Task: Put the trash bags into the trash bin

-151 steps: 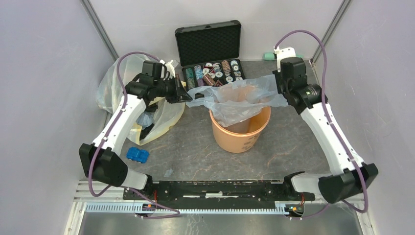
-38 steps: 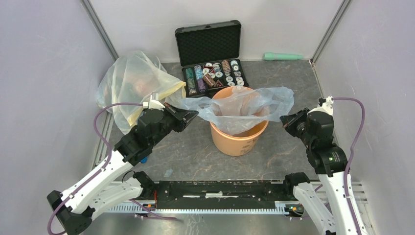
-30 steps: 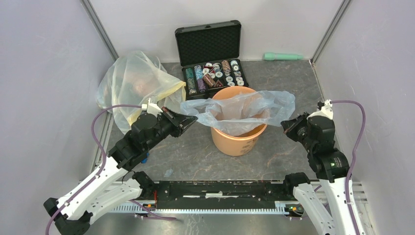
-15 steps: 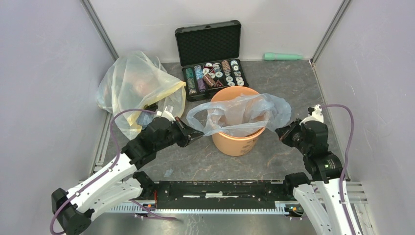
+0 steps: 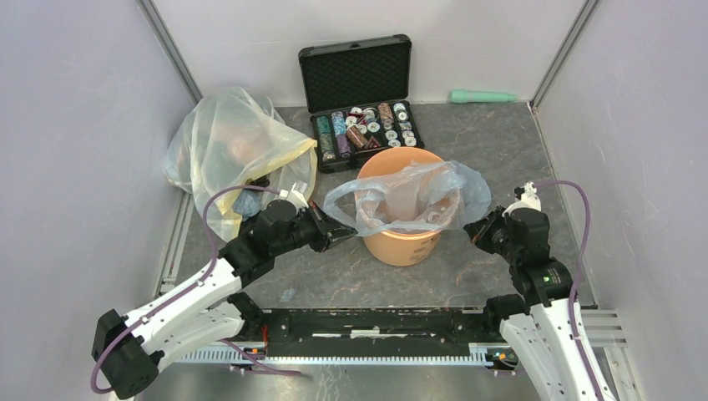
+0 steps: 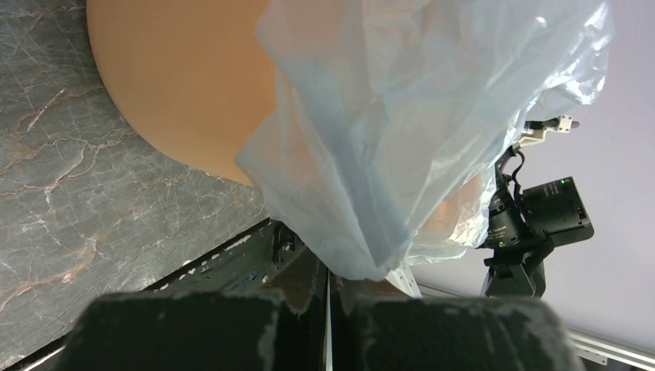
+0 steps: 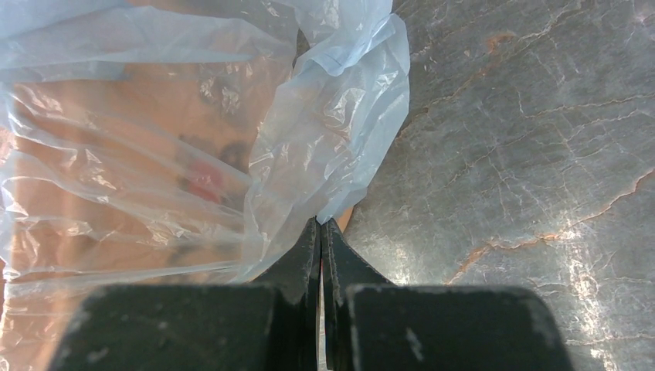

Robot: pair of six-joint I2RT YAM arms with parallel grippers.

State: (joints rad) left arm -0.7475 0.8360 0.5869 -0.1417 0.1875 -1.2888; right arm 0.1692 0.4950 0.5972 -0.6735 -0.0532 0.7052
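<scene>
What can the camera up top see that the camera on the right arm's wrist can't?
Only the top view shows the black case of poker chips, the big yellowish bag, the green stick and the left end effector pinching the pale blue bag. Only the right wrist view shows, close up, the right end effector shut on the bag's edge. Both show the blue bag draped over the orange bucket and the grey marbled table.

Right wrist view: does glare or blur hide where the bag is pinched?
Right wrist view: sheen on the table at lower right, but the bag edge at the right gripper is sharp. Left wrist view: left gripper dark and blurred, bag crisp.
</scene>
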